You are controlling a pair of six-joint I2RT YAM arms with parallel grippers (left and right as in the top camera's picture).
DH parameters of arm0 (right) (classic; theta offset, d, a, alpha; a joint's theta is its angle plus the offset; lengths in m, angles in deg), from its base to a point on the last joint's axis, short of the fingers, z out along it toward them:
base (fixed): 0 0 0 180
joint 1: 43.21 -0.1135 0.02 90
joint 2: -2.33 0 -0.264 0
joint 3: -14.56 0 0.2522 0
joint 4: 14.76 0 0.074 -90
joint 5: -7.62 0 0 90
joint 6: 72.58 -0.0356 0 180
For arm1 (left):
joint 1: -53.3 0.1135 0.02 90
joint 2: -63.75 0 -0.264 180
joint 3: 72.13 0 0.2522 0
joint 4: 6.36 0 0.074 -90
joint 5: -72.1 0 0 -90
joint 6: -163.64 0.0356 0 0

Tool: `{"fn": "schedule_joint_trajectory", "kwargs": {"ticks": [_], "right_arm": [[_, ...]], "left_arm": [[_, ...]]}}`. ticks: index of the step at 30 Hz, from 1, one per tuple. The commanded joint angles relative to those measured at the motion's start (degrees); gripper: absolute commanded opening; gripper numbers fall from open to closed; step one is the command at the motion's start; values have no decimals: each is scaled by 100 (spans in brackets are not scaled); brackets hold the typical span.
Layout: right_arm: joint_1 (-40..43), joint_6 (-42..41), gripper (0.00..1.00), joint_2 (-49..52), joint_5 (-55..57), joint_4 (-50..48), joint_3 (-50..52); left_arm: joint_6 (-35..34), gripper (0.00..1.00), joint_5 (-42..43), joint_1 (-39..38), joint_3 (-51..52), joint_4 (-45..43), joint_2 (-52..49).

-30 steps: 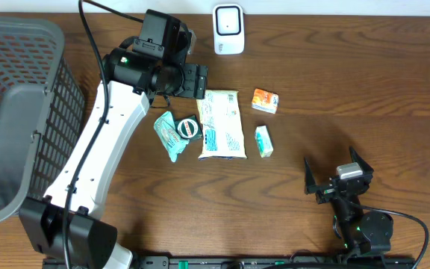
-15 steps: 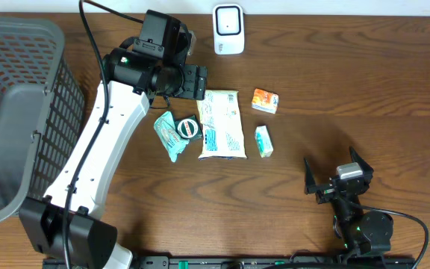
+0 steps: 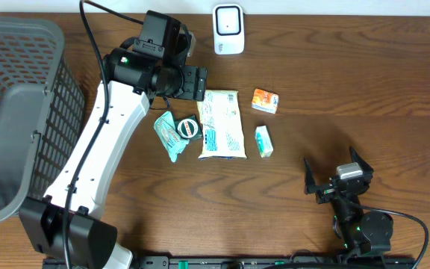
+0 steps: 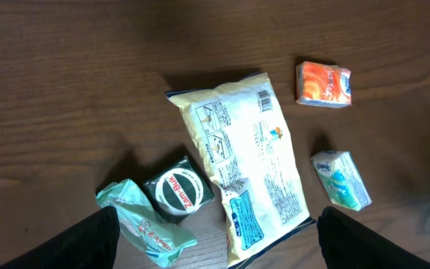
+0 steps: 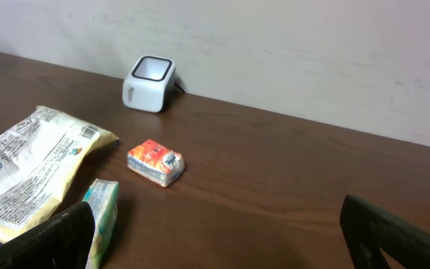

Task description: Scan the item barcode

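Observation:
Several items lie mid-table: a pale yellow bag (image 3: 221, 124) (image 4: 245, 164) with a barcode near its top corner, a green wrapper (image 3: 169, 136) (image 4: 144, 228), a square dark box (image 3: 189, 128) (image 4: 178, 190), an orange packet (image 3: 265, 100) (image 4: 323, 84) (image 5: 155, 162) and a small teal pack (image 3: 263, 141) (image 4: 342, 179) (image 5: 99, 217). The white scanner (image 3: 228, 28) (image 5: 149, 84) stands at the far edge. My left gripper (image 3: 194, 81) (image 4: 215, 254) hovers open above the bag's upper left, holding nothing. My right gripper (image 3: 337, 173) (image 5: 222, 239) rests open and empty at the front right.
A large grey mesh basket (image 3: 21, 112) fills the left side of the table. The left arm's white link (image 3: 95, 149) slants across the table between the basket and the items. Bare wood (image 3: 364, 97) lies to the right of the items.

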State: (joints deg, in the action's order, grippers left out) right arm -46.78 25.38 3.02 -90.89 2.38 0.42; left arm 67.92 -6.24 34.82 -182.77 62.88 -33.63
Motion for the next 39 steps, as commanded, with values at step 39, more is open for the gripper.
{"fn": "schedule_joint_trajectory", "kwargs": {"ticks": [39], "right_arm": [[-39, -63, 99, -26, 2, 24, 7]], "left_arm": [[76, 85, -74, 31, -70, 63, 50]]}}
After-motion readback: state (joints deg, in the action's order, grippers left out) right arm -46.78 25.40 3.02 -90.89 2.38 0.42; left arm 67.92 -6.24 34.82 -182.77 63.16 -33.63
